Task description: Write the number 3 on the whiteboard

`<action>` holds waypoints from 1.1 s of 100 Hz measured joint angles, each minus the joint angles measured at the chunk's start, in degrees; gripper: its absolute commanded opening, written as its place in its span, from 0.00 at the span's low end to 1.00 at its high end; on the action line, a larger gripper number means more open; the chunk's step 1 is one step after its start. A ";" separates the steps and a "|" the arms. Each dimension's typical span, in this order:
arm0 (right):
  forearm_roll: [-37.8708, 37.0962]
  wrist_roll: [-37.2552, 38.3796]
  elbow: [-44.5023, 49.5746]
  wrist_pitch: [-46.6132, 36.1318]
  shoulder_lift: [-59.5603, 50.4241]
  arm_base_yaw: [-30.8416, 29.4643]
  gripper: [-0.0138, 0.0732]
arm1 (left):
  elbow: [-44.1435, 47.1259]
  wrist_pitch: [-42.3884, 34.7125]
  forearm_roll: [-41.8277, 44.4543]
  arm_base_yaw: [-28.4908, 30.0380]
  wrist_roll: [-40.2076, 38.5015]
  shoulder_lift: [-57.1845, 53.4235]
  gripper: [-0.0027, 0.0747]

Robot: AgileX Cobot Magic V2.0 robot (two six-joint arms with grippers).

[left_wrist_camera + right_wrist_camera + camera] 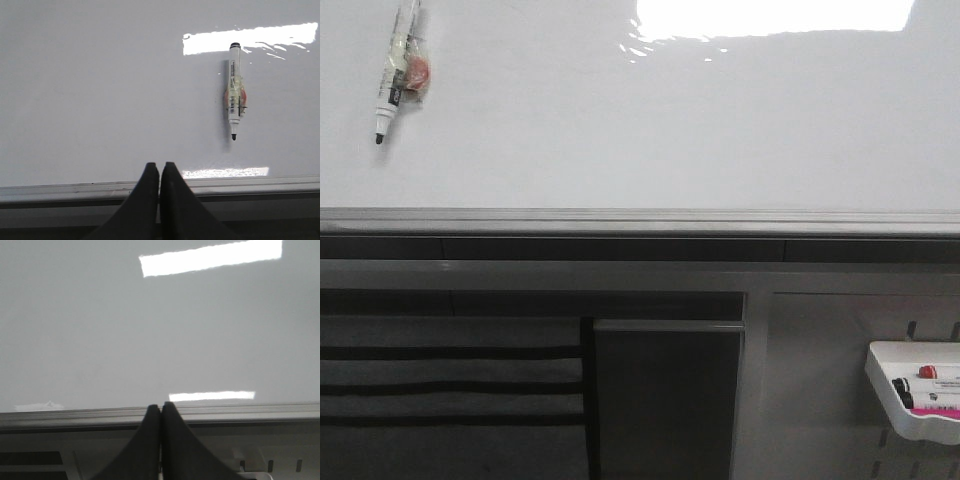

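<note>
Since the board [650,130] carries no stroke that we can see, we judge the 3 not yet begun, and the risks all lie ahead. Far left on the board lies a marker [396,68], uncapped, tip toward the rail [640,218], with a reddish lump taped to its barrel. Our left pincer [159,172] is clenched on nothing and sits over the rail, well short of the marker [234,92]. It must release before it reaches; a closed approach could nudge the pen and smear ink. That lump may also tilt the grip and wobble the line. Our right pincer [161,412] is likewise clenched and empty. Far right, a tray [885,385] of spare markers hangs below the board, a possible snag.
</note>
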 measured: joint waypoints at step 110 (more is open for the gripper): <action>4.37 0.00 -2.29 2.59 0.00 0.00 0.08 | -1.02 -1.24 -5.78 0.00 0.00 0.00 0.01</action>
